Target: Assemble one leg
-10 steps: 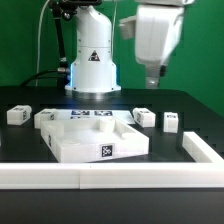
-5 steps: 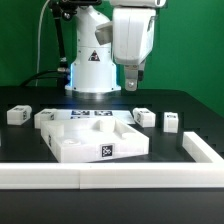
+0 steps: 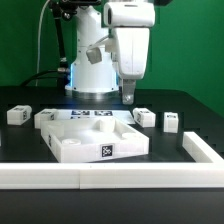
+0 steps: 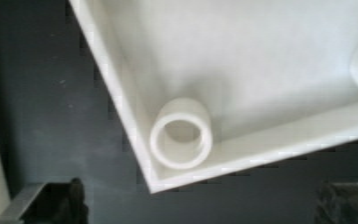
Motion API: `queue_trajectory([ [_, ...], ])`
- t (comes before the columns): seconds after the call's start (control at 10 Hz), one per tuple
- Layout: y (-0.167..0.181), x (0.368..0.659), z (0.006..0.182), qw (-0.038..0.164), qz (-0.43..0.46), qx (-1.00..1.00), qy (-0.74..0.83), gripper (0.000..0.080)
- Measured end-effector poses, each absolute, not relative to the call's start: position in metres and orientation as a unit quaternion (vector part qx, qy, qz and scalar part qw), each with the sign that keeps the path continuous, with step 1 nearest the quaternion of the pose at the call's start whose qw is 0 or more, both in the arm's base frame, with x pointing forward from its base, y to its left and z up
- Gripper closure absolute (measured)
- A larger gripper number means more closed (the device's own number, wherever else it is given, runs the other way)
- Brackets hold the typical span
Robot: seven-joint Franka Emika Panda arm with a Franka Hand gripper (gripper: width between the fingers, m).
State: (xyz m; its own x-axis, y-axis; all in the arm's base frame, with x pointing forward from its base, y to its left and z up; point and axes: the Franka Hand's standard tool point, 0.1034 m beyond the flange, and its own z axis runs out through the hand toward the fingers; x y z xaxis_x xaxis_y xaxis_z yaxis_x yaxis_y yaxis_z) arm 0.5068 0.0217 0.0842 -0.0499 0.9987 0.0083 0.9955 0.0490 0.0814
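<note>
Exterior view: the gripper point(image 3: 128, 99) hangs in the air above the dark table point(image 3: 30, 145), fingertips pointing down, touching nothing. The jaw gap cannot be judged from this view. The leg point(image 3: 145, 116) lies on its side on the table, below the jaws and just toward the exterior view's right of them. Another small block point(image 3: 171, 122) lies farther out on that side. The square part with raised rim point(image 3: 95, 138) lies below the jaws and extends toward the exterior view's left. The marker board point(image 3: 90, 114) lies flat behind it. Wrist view: the two dark fingers point(image 4: 55, 200) of the gripper point(image 4: 206, 200) stand wide apart, released, with nothing gripped. Ahead of the jaws lies one corner of the square part point(image 4: 247, 70). Its recess contains a ring-shaped socket point(image 4: 179, 137) set against the rim at that corner.
</note>
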Motion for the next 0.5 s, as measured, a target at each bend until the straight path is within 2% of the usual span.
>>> queue_trajectory([
  [0.1,0.0191,0.498,0.0758,0.029,0.024,0.672,0.74,0.015],
  [0.5,0.0184,0.4977,0.0756,0.027,0.022,0.676,0.736,0.015],
])
